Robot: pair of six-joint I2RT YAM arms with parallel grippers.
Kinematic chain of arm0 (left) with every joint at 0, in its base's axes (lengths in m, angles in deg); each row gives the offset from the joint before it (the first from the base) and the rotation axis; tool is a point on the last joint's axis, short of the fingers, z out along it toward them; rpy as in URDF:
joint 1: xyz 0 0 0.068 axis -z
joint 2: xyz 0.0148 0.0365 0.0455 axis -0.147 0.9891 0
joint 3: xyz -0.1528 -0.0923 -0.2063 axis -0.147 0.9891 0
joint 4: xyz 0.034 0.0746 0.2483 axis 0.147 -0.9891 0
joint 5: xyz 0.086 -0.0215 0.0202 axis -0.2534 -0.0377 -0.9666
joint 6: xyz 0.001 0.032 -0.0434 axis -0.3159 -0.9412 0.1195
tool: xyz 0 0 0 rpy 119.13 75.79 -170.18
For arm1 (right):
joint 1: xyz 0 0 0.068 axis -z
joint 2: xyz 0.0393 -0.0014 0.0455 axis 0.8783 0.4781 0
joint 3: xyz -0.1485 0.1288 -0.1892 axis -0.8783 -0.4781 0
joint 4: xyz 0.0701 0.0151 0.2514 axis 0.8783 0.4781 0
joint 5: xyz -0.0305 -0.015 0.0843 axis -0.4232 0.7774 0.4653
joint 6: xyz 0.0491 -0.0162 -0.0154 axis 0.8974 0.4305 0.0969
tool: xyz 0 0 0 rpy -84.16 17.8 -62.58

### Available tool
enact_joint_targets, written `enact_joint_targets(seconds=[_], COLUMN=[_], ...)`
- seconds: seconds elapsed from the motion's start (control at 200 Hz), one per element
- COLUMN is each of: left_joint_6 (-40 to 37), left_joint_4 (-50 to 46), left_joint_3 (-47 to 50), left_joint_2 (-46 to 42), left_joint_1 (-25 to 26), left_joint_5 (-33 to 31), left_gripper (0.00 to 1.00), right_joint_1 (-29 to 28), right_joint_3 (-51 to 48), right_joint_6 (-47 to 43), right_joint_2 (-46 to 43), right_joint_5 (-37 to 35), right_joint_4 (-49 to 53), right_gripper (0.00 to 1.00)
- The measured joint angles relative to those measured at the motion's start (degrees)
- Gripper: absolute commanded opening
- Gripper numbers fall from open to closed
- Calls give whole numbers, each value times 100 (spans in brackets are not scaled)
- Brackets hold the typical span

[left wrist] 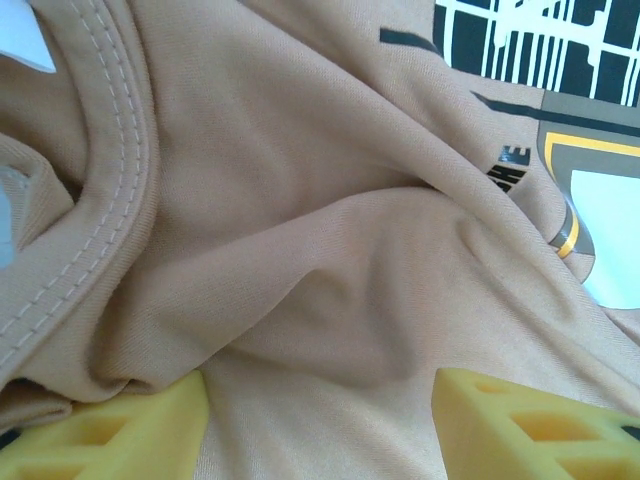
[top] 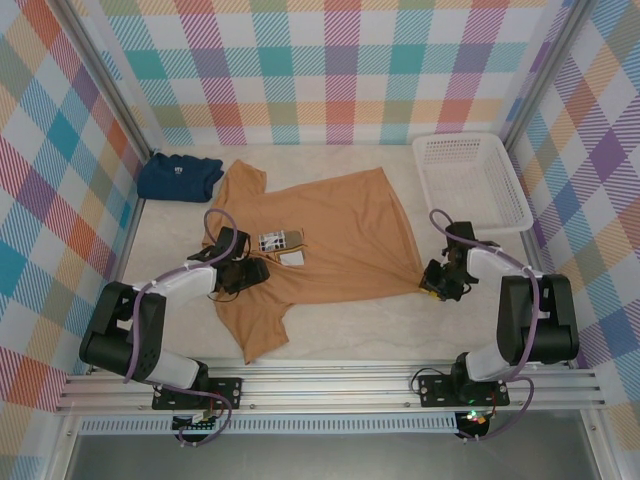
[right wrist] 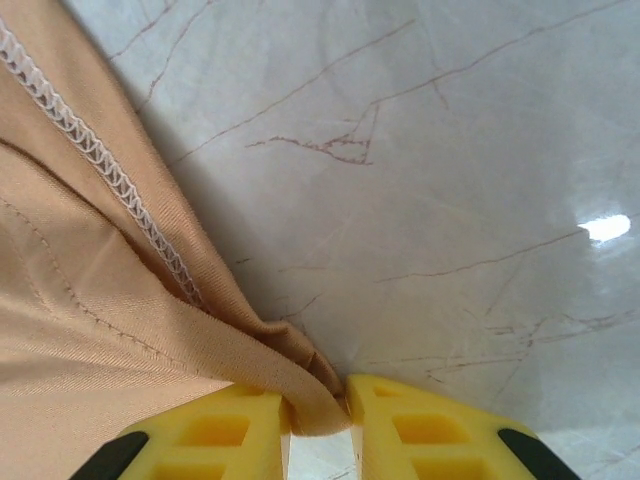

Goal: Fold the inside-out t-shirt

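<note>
Cloth of the inside-out t-shirt (top: 340, 230) lies spread flat on the worktop (top: 340, 335), just beside the white basket (top: 470, 140). Near the basket's front corner the right tool (right wrist: 320, 420) is clamped on the shirt's hem corner. At the shirt's side far from the basket, the left tool (left wrist: 320, 425) sits by the collar, its fingers (left wrist: 110, 430) apart over a soft fold.

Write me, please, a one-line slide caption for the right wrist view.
Right gripper closed on a seamed edge fold of the inside-out t-shirt, pale veined table behind.
</note>
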Motion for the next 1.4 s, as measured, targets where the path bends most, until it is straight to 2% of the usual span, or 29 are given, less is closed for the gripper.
enact_joint_targets(seconds=[0.35, 0.45, 0.555, 0.63, 0.7, 0.8, 0.905, 1.02, 1.115, 1.24, 1.33, 1.4], left_joint_6=[-122, -181, -225, -243, -249, -247, -216, -184, -122, 13, 107, 131], left_joint_4=[334, 348, 328, 155, 7, -273, -702, -1316, -1709, -1930, -1937, -1961], left_joint_3=[-1150, -1414, -1493, -1475, -1373, -1054, -573, -105, 144, 334, 433, 461], left_joint_2=[1196, 1349, 1209, 839, 289, -662, -1493, -1945, -2144, -2382, -2476, -2496], left_joint_1=[-9, -2, -2, -2, -2, -2, -4, -33, -129, -199, -203, -208], left_joint_5=[306, 435, 498, 498, 483, 376, 192, -52, -219, -330, -369, -387], left_gripper=[62, 63, 65, 67, 69, 70, 70, 70, 70, 70, 70, 70], right_joint_1=[262, 326, 157, -437, -1338, -2542, -3582, -4651, -5193, -5466, -5536, -5567], right_joint_3=[553, 638, 592, 481, 385, 273, 260, 721, 1292, 1888, 2227, 2374], right_joint_6=[-162, -234, -413, -568, -654, -588, -356, -146, -9, 133, 203, 271], right_joint_2=[376, 297, -212, -929, -1563, -1853, -1351, -72, 841, 1596, 2020, 2273], right_joint_5=[-431, -586, -715, -809, -769, -601, -409, -140, 140, 444, 597, 660], right_joint_4=[-258, -299, -356, -413, -557, -839, -1248, -1609, -1930, -2151, -2162, -2149], right_gripper=[25, 30, 41, 46, 48, 50, 51, 52, 52, 50, 42, 30])
